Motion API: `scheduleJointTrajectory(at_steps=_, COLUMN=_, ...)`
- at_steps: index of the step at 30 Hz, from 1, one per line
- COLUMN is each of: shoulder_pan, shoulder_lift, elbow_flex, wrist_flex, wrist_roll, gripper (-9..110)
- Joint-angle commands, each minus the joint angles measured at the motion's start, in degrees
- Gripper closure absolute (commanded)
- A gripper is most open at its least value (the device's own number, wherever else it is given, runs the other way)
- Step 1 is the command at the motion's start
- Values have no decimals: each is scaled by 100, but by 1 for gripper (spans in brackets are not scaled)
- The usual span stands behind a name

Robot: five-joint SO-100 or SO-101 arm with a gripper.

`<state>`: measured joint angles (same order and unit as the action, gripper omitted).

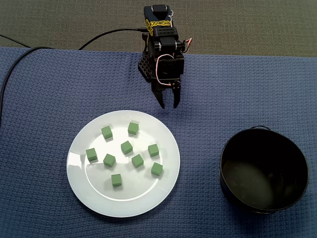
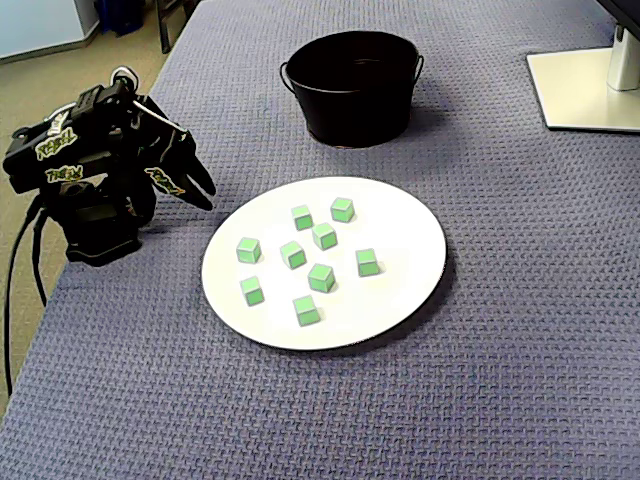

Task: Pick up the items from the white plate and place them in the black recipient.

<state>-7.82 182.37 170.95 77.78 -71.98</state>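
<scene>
While all 9 green cubes [image 1: 127, 147] lie loose on the white plate [image 1: 99, 198], none touching another, the task stands at step 1, with no pick begun. Black recipient [image 1: 233, 148]: a bucket, empty, well apart from the plate, to its right in this fixed view. End effector [image 1: 168, 105]: jaws slightly parted, holding nothing, just beyond the plate's far rim over the blue-clothed desk [image 1: 49, 99]. Next move, as judged: descend over 1 cube, straddle it, close.

One fixed view looks straight down — another slants across from the side (lower); both share plate [image 1: 124, 208] and bucket [image 1: 233, 191].
</scene>
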Motion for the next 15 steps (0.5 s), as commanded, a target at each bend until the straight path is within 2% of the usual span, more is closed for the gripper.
scheduleJointTrajectory(at_steps=1, shoulder_pan=738, shoulder_lift=-519, elbow_flex=-1556, wrist_flex=1389, wrist_roll=-158, gripper=66)
scheduleJointTrajectory(at_steps=10, shoulder_pan=791, shoulder_lift=-633, elbow_flex=-1538, wrist_flex=1266, wrist_roll=-149, gripper=67)
scheduleJointTrajectory(at_steps=15, shoulder_pan=1151, shoulder_lift=-1090, elbow_flex=-2127, wrist_flex=1248, wrist_roll=-229, gripper=67)
